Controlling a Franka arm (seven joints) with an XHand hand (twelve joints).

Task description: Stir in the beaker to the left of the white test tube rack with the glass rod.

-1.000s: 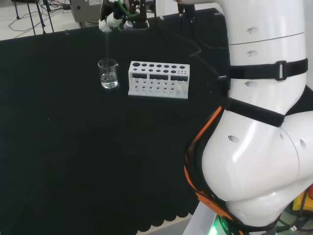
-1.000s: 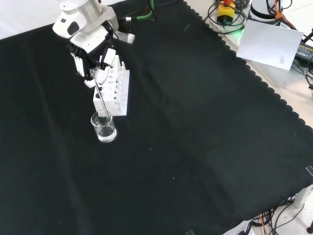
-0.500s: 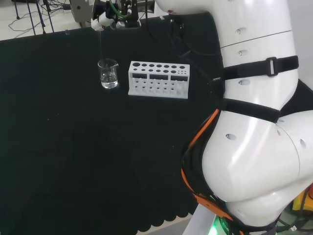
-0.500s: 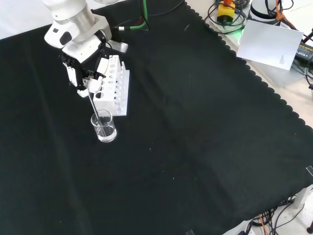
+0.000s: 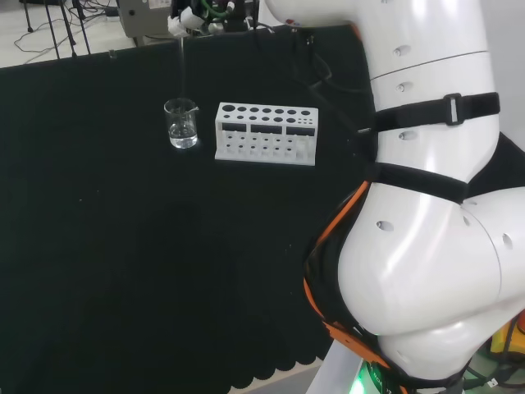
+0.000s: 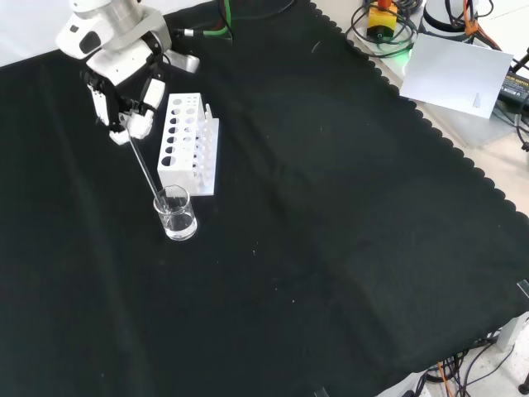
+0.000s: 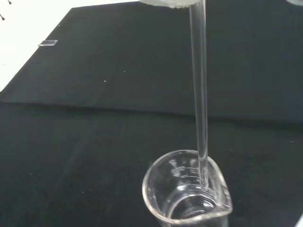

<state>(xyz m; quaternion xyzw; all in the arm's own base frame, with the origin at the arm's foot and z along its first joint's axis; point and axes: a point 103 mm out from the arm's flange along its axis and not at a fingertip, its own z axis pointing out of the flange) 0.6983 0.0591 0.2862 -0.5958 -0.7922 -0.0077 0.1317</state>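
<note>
Black cloth [image 6: 331, 207]; unreadable graduations on beaker [image 7: 187, 194]

Clear glass rod [image 7: 199, 94] dipping into beaker [image 7: 187, 194] (near its rim), black cloth [image 7: 94, 94] behind

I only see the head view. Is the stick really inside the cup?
Observer: Yes. The wrist view shows the glass rod reaching down past the rim of the beaker.
Operator: Does the hand have it?
Observer: The front view shows the hand with fingers curled round the rod's top end.
Operator: Is the rod straight up?
Observer: No, in the front view it slants from the hand down to the beaker, which stands in front of the white rack.
</note>
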